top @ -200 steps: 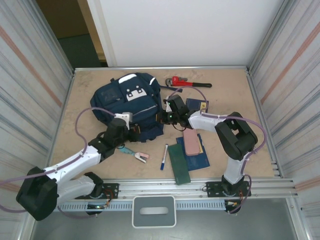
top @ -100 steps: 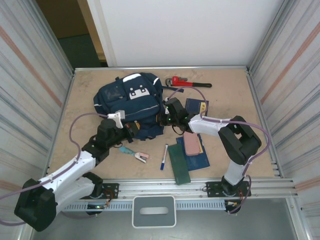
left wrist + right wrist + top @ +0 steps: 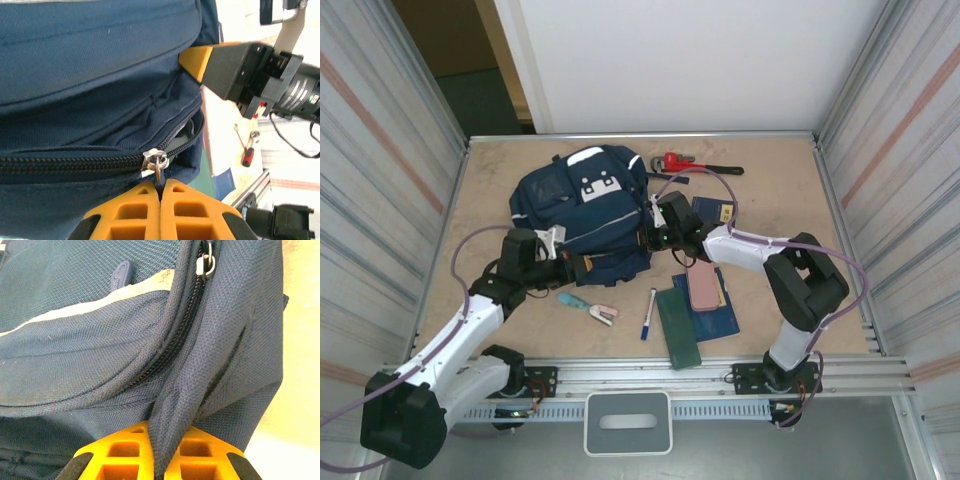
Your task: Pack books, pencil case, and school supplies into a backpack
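Packing not begun: my left end effector (image 3: 160,186), shut on the zipper pull (image 3: 158,167), and my right end effector (image 3: 159,442), shut on a fold of the backpack (image 3: 582,200), work its barely open zip, while stapler (image 3: 590,307), marker (image 3: 648,314), books (image 3: 678,328) and pencil case (image 3: 702,285) lie beside it on the surface (image 3: 775,200).

back: white panel (image 3: 720,60) | sides: ribbed metal walls (image 3: 380,180) | surface: tan tabletop (image 3: 780,200) | far-left: dark doorway (image 3: 470,90)
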`<state>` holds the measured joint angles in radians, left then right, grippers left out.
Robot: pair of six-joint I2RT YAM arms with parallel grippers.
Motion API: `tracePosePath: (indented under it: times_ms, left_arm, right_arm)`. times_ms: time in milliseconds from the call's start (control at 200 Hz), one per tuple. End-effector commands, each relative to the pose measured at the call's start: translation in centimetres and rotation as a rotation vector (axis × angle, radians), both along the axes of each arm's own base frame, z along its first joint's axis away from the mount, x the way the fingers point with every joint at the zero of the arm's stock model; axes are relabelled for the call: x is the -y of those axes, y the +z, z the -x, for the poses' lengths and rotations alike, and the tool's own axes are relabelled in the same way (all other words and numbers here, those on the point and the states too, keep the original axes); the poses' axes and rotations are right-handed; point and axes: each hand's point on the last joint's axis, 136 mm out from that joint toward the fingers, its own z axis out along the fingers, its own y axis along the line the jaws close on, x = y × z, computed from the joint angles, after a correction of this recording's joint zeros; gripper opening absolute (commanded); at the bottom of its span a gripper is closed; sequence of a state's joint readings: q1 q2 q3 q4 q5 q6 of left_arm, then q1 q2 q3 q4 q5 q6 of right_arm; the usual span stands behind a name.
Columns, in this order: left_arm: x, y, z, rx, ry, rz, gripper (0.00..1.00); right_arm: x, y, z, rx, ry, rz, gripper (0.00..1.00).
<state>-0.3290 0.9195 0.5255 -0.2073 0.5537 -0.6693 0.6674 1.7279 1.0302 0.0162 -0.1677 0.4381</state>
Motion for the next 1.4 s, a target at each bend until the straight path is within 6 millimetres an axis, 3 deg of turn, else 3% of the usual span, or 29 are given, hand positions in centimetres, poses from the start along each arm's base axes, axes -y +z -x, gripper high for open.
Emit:
tracePosePath:
  times_ms: [0,155,286,466,521,611,721,802,907,1002,1087,1127,1277,1393]
  left_arm:
    - [0.0,1.7,0.1,0.069,-0.042,-0.02,0.0]
    - [-0.8,0.7,0.1,0.063,-0.029,-0.084,0.0]
    - [-3.7,-1.6,-0.4,0.03,0.07,-0.289,0.0]
    - [-6.7,-2.4,-1.8,0.068,0.212,-0.481,0.0]
    - [-5.7,-1.9,-2.3,0.094,0.183,-0.463,0.0]
    - [-2.4,-0.9,-2.8,0.161,0.066,-0.419,0.0]
    - [1.1,-0.1,-2.8,0.213,-0.045,-0.399,0.0]
    - [3.4,0.3,-3.0,0.233,-0.099,-0.36,0.0]
    - [5.6,0.8,-3.4,0.255,-0.14,-0.34,0.0]
    - [7.2,0.9,-3.6,0.267,-0.164,-0.335,0.0]
    - [8.0,0.9,-3.5,0.28,-0.179,-0.344,0.0]
    - [8.3,0.9,-3.4,0.284,-0.185,-0.346,0.0]
    - [8.5,0.8,-2.9,0.285,-0.189,-0.343,0.0]
    - [8.4,0.6,-2.7,0.287,-0.184,-0.341,0.0]
  right_arm:
    - [1.4,2.9,-2.0,0.123,-0.015,0.044,0.0]
    - [2.4,3.0,-2.3,0.143,-0.01,0.081,0.0]
    - [2.7,3.0,-2.2,0.07,0.013,0.021,0.0]
    - [2.8,3.1,-2.0,-0.126,0.054,-0.089,0.0]
    - [2.7,3.1,-2.2,-0.173,0.053,-0.084,0.0]
    - [1.8,3.7,-2.8,-0.215,0.059,-0.084,0.0]
    - [1.1,5.2,-4.8,-0.226,0.013,-0.118,0.05]
    - [1.8,6.0,-7.4,-0.231,-0.066,-0.133,0.18]
    - [3.9,7.1,-9.2,-0.22,-0.157,-0.13,0.48]
    - [5.7,7.4,-7.7,-0.175,-0.211,-0.092,0.67]
    - [6.3,6.4,-4.3,-0.208,-0.218,-0.15,0.78]
    - [6.6,5.8,-2.7,-0.234,-0.227,-0.191,0.88]
    - [6.3,3.9,2.3,-0.289,-0.243,-0.259,0.94]
    - [4.6,2.6,3.7,-0.309,-0.247,-0.262,0.94]
